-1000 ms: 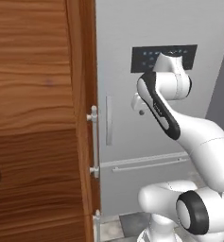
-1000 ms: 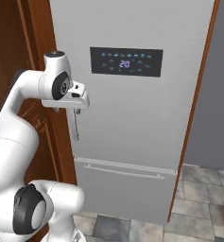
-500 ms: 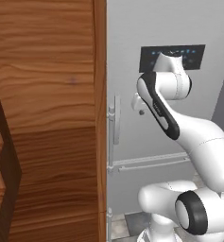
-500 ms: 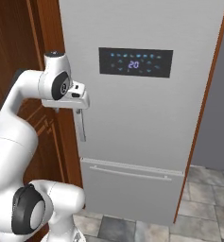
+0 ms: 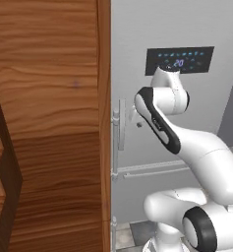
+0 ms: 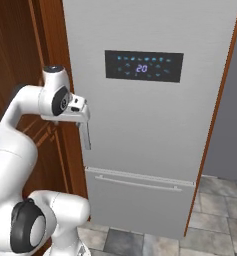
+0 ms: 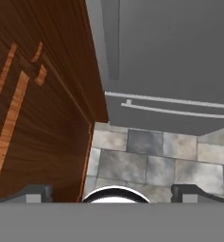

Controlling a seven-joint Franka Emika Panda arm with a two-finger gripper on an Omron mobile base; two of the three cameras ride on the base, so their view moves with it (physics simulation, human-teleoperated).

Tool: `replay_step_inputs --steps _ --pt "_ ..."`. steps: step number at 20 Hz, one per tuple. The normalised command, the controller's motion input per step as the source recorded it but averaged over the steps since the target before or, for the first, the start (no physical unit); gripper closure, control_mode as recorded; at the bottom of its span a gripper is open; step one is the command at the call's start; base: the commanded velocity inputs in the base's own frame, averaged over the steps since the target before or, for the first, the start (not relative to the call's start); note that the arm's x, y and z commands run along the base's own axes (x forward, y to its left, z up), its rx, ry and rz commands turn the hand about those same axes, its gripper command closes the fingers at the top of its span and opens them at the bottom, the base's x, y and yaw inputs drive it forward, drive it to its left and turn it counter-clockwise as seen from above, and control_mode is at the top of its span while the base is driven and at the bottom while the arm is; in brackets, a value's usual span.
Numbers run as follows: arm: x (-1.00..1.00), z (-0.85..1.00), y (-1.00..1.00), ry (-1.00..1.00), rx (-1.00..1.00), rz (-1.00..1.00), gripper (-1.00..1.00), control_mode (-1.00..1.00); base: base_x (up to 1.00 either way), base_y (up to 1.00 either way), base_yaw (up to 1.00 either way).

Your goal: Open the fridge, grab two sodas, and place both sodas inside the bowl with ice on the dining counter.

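Observation:
The tall silver-grey fridge (image 6: 140,130) stands shut, its dark panel (image 6: 144,66) showing a blue "20". Its vertical handle (image 6: 85,137) (image 5: 121,125) runs down the door's left edge. My gripper (image 7: 114,194) hangs just in front of the top of that handle and points down at the floor. It is open and holds nothing, with its fingertips (image 7: 35,191) far apart. In the hand view the handle (image 7: 111,42) lies ahead, apart from the fingers. The sodas, the bowl and the dining counter are out of view.
A brown wooden cabinet (image 5: 49,123) (image 6: 20,50) stands tight against the fridge's left side. Below the door is a lower drawer with a horizontal bar handle (image 6: 140,182) (image 7: 170,106). Grey stone tiles (image 7: 146,160) cover the floor. A dark wall (image 6: 232,125) stands to the right.
The whole picture has shifted, so the base has driven. The fridge and cabinet edge now sit further right in both base views. The arm has moved slightly lower and the gripper stays open.

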Motion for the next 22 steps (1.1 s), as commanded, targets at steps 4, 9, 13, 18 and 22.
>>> replay_step_inputs --steps 4,9,13,18,22 --pt "0.46 -0.26 0.31 -0.08 0.0 -0.01 -1.0 -1.0 0.0 0.0 0.0" --pt "0.52 -0.14 0.26 -0.05 0.0 -0.02 -1.0 -1.0 0.0 0.0 0.0" --pt "0.47 -0.15 0.04 0.0 0.0 -0.03 -1.0 -1.0 0.0 0.0 0.0" --pt "0.52 -0.19 0.0 0.0 -0.03 -0.04 -1.0 -1.0 0.0 0.0 0.0" --pt "0.54 -0.25 0.0 -0.01 -0.02 -0.02 -1.0 -1.0 0.0 0.0 0.0"
